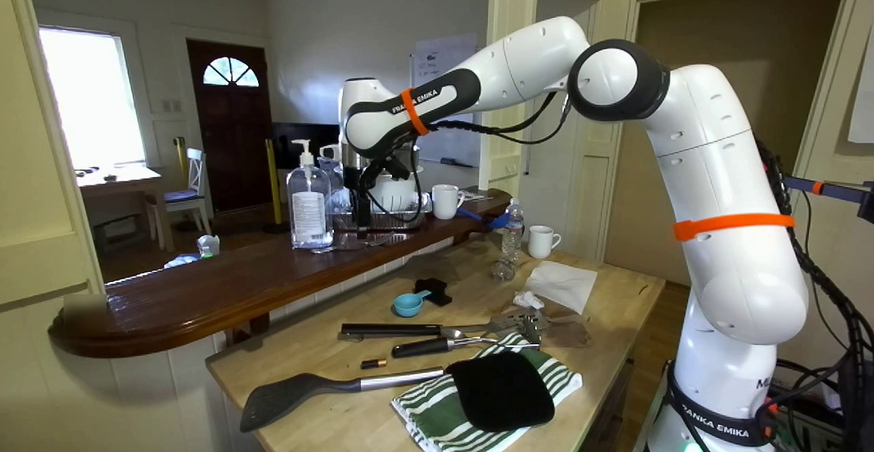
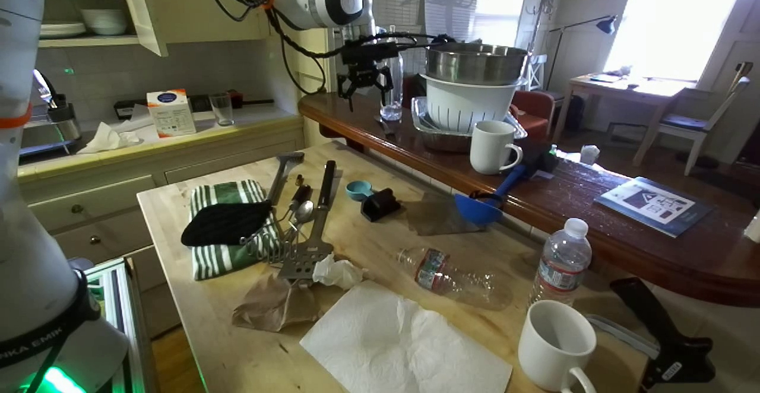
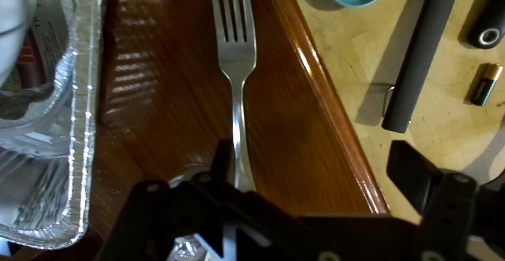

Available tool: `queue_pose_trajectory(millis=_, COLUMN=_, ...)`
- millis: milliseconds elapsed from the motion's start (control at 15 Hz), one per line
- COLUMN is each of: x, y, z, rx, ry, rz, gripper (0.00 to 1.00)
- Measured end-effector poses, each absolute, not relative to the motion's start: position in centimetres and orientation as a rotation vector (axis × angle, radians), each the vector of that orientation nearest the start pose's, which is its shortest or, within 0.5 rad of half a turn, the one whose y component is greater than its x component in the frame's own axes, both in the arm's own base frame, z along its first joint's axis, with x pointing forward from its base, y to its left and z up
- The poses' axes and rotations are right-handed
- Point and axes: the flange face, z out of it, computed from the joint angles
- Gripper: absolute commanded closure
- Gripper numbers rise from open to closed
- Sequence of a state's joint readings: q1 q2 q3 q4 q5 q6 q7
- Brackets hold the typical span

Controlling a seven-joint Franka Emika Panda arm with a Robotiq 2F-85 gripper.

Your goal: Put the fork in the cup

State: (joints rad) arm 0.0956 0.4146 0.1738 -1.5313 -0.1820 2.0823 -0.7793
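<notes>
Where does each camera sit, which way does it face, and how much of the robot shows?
Exterior view: above tabletop height, nearest the black spatula, facing the whiteboard; nearly the whole arm shows.
Exterior view: by the opposite end of the table, nearest a white mug, facing kitchen cabinets and windows; the arm, cut by the frame, and gripper show.
Wrist view: carried by the arm, looking down on the fork and brown ledge; parted fingers show.
Both exterior views share the green-striped towel.
</notes>
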Motion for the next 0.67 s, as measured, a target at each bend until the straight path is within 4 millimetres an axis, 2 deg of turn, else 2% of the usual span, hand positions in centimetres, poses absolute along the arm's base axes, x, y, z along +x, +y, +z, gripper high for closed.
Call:
queue_pose_trajectory(millis=267, x=67.6, y=16.3, z=44.0, rx=-2.900, ry=-1.654, rz=-0.233, gripper=0.00)
queue_pose_trajectory(millis=533, x=66.9, y=18.4, z=45.1, rx=-3.021, ry=-1.544, rz=-0.283, gripper=0.00)
queue_pose_trajectory(millis=667, x=66.4, y=19.4, z=46.0, rx=-3.095, ry=-1.434, rz=-0.317, gripper=0.00)
